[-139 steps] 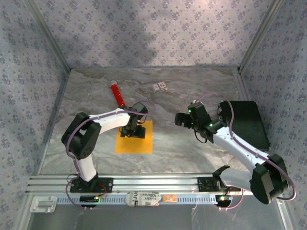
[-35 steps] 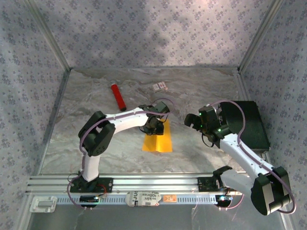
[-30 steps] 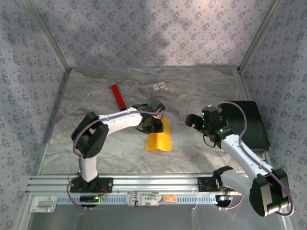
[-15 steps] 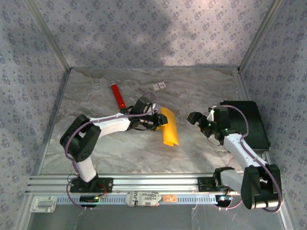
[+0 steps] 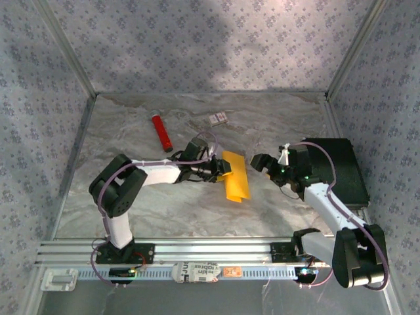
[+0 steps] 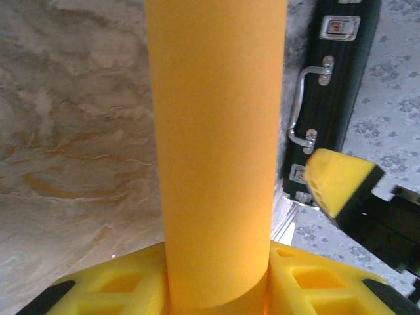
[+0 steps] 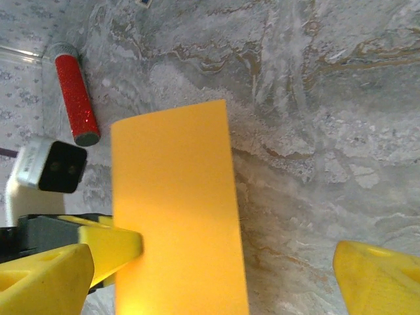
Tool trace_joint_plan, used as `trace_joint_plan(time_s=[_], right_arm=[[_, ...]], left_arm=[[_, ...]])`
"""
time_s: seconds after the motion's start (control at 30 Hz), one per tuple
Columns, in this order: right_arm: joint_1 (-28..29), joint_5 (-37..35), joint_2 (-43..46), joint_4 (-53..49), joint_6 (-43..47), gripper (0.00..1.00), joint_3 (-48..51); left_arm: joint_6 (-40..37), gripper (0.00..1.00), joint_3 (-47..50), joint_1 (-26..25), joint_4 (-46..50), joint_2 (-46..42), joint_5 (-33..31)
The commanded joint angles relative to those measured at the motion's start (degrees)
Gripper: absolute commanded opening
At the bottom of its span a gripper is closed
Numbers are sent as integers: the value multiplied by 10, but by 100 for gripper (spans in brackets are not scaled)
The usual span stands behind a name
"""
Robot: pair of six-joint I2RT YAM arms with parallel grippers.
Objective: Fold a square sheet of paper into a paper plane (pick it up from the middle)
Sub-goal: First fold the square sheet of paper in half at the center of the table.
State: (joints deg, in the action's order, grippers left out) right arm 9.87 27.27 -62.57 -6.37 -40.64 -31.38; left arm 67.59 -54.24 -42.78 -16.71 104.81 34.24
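The left gripper pinches the paper by its middle, up off the table. The right gripper is wide open, just beside it — best to close softly on a loose edge, so nothing crumples.

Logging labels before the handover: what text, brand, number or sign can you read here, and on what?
Nothing reads clearly.
White roll on the front rail: dark print, too blurred.
Orange tag beside it: too small.
Small white card near the back: print too small.
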Motion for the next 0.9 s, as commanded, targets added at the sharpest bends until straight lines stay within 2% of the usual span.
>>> trace_joint_plan(time_s=[0.0,0.33,0.47,0.73,0.87], right_arm=[[10,-11,2,-5,19,96,-23],[23,-22,2,-17,26,97,-31],[25,-26,2,-20,26,97,-32],[28,-32,2,-21,26,98,-32],[30,-35,0,-20,25,98,-31]], left_arm=[[-9,36,2,-8,-1,14,-6],[-61,38,2,-10,83,20,-53],[-92,41,-14,-14,141,17,-80],[-136,57,-45,-15,224,7,-127],[-154,57,-60,-18,271,-4,-158]])
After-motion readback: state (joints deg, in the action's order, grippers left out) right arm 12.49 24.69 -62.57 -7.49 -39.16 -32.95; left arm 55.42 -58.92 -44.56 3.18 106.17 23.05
